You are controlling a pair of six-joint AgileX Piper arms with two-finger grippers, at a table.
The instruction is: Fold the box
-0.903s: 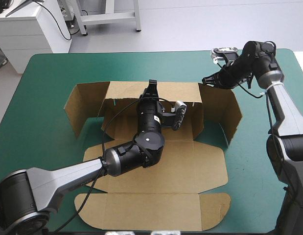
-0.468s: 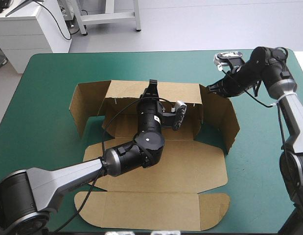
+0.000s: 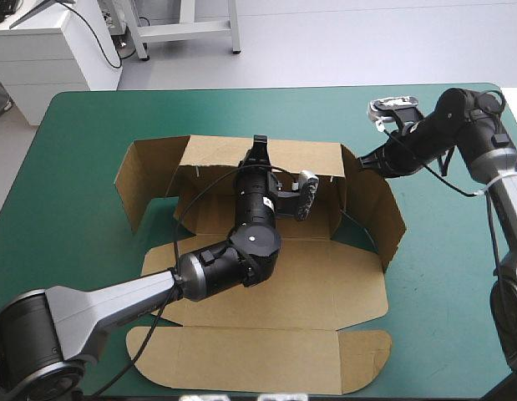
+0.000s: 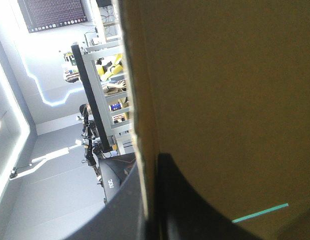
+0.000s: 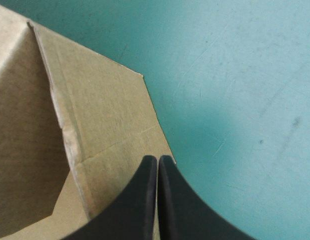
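Partway there on the box (image 3: 325, 276), mid-frame on the teal-green cover (image 3: 91, 125): back wall (image 3: 216, 154) up, left flap (image 3: 145, 180) and right flap (image 3: 377, 209) standing, nothing tucked yet, front lid (image 3: 258, 359) flat toward the bottom of the frame. Pinching the back wall's top edge with the left gripper (image 3: 260, 146), board clamped between the fingers. Pressing the right gripper (image 3: 364, 159), fingers together, against the right flap's upper corner. Since just before: right arm farther right, flap swung inward.

It was a lab: a teal-green covered table (image 3: 91, 167) on grey floor (image 3: 342, 42), near a white cabinet (image 3: 41, 50) and metal frame (image 3: 187, 29).
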